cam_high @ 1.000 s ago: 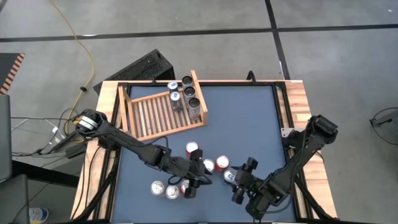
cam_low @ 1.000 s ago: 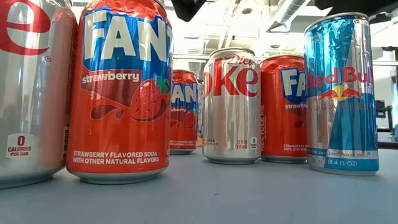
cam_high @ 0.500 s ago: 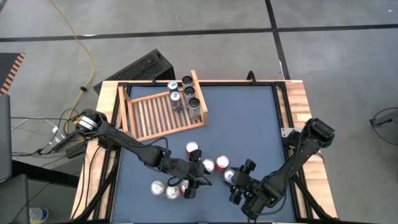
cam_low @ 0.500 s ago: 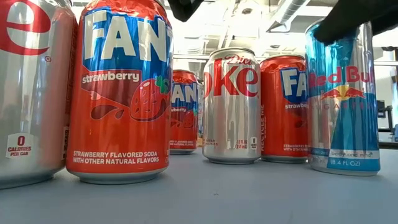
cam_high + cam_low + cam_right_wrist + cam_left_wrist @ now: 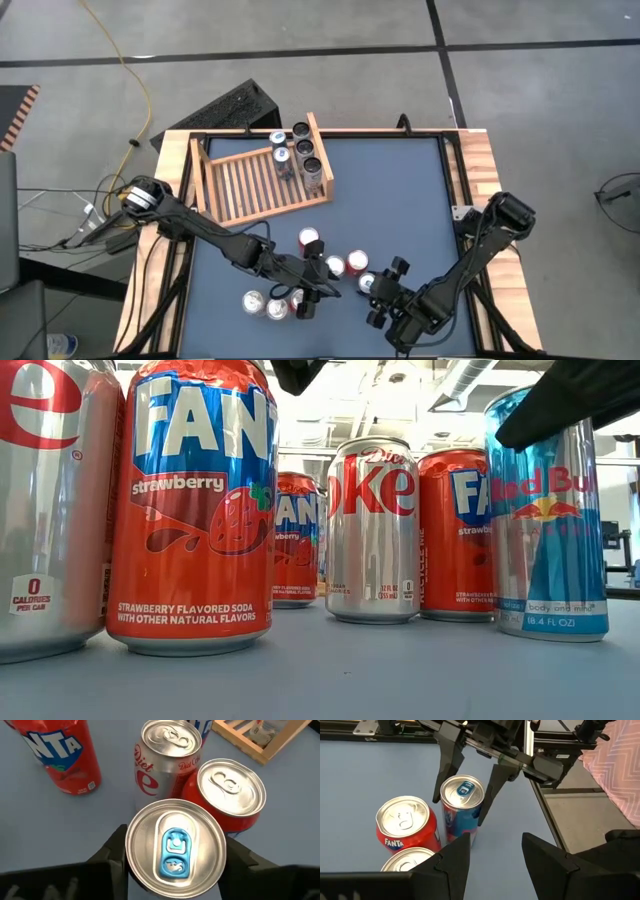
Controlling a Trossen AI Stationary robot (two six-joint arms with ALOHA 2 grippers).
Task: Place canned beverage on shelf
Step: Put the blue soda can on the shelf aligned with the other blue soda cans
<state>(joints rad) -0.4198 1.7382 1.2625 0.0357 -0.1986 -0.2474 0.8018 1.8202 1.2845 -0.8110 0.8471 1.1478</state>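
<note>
Can (image 5: 174, 842) upright between fingers of right hand (image 5: 381, 297) — hand clenched on it; shelf (image 5: 262, 182) lies far-left across bench; left hand (image 5: 312, 290) half open.

One camera is looking straight down; another is sitting at counter (image 5: 400, 200) level; both wrist cameras are sharing the Red Bull can (image 5: 174, 849).

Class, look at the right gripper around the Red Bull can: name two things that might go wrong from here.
1. The Red Bull can stands close to a Fanta can; lifting may knock that over.
2. The right gripper holds it only near the rim, so it might slip on the way to the shelf.
</note>
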